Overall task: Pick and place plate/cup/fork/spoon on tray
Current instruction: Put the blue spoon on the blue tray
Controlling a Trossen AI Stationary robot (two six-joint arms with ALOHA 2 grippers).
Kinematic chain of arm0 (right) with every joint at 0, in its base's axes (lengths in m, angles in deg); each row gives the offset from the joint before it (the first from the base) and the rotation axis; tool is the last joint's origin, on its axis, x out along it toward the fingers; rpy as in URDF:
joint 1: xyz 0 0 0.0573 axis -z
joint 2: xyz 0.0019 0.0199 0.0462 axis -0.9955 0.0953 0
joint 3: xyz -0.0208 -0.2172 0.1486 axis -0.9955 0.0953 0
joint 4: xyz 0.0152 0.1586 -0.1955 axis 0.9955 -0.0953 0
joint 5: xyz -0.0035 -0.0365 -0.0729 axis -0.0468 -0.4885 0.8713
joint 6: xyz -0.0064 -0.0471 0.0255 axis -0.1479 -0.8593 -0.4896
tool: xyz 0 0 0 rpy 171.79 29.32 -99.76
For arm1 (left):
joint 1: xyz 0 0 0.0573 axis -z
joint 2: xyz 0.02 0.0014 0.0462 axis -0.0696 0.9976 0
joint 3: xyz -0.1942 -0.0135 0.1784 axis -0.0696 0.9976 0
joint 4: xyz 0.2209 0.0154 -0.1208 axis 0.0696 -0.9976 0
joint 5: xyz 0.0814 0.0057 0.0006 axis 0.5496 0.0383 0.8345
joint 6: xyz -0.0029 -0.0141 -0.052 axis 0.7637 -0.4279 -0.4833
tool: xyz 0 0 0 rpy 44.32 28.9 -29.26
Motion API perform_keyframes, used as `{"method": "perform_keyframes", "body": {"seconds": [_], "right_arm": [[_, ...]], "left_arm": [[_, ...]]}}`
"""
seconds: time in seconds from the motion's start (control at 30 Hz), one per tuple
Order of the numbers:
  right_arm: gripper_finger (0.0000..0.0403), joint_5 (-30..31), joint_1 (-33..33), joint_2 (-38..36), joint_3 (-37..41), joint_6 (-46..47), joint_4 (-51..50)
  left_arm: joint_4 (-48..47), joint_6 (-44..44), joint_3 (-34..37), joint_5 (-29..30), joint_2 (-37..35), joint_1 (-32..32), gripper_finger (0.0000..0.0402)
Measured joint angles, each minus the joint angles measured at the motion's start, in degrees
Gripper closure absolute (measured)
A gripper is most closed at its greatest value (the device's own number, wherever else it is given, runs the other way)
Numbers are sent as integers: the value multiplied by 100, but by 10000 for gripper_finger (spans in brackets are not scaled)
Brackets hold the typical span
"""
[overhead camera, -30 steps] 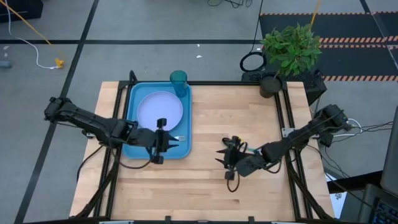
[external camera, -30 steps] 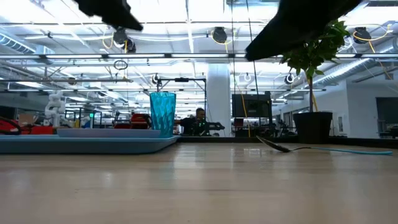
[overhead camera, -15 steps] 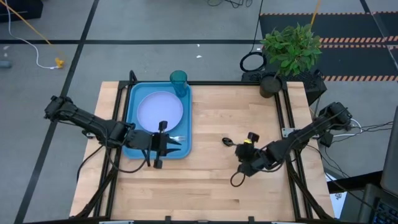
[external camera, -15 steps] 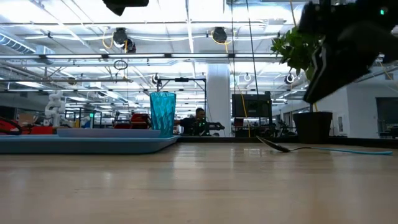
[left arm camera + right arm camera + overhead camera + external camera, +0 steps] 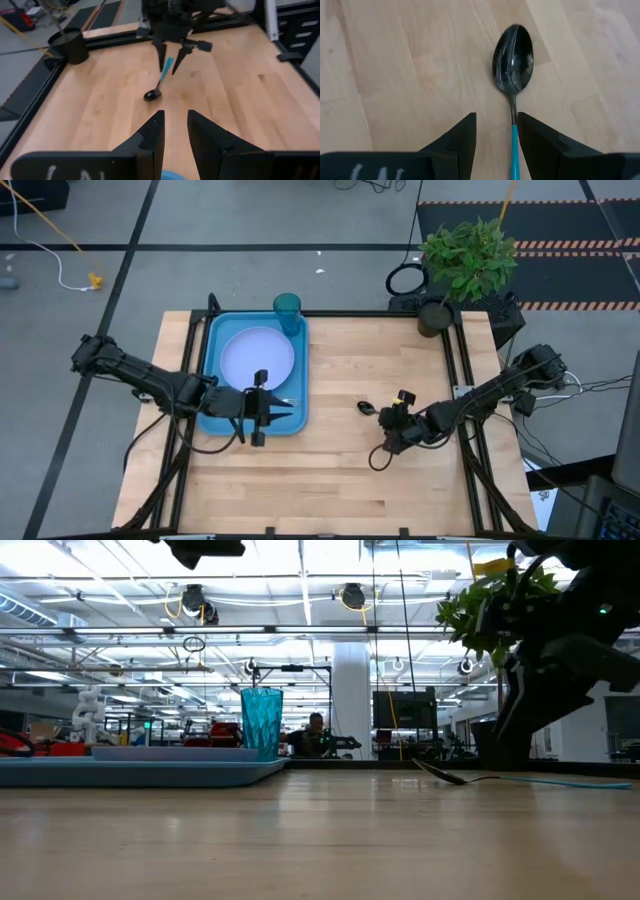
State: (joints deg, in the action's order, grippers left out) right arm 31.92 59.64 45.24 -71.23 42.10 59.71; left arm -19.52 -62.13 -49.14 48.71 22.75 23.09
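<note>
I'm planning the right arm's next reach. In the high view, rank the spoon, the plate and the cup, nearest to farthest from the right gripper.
From the right gripper:
1. spoon, on the wood just beside it.
2. plate, on the tray.
3. cup, at the tray's far corner.

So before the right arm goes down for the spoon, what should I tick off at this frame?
1. Spoon lies flat on the bare table, nothing touching it: ok.
2. Right gripper open, handle showing between its fingers: ok.
3. Right gripper low enough to close on the handle: cannot tell.
4. Tray already holds plate, cup and fork: ok.
5. Free room on the tray for the spoon: cannot tell.
6. Left gripper hovers open over the tray's near edge, possibly in the way: not ok.
</note>
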Motion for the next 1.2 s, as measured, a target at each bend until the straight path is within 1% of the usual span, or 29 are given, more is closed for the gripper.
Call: {"method": "perform_keyframes", "body": {"seconds": [0.1, 0.3, 0.53, 0.77, 0.9, 1.0, 1.13, 1.2], "right_arm": [[268, -151, 68, 0, 0, -241, 74], [259, -861, 253, 2, 0, -633, 119], [234, -881, 469, 2, 169, -870, 277], [232, -880, 849, 2, 610, -1173, 1219], [245, -881, 1110, 4, 849, -1059, 1218], [265, -898, 1226, 1, 940, -912, 1251], [311, -957, 1305, -7, 1008, -870, 1280], [338, -1133, 1381, -15, 1054, -761, 1295]], "left_arm": [[-128, -102, 0, 15, 0, -84, 314], [-360, -313, 0, 15, -1, -114, 314], [-290, -312, 0, 14, 0, -114, 314], [-289, -318, 0, 12, 0, -114, 314], [-289, -333, 0, 10, 0, -114, 314], [-259, -390, 0, 10, 52, -114, 314], [-210, -401, 9, 6, 227, -115, 314], [-83, -343, 9, 1, 377, -148, 314]]}}
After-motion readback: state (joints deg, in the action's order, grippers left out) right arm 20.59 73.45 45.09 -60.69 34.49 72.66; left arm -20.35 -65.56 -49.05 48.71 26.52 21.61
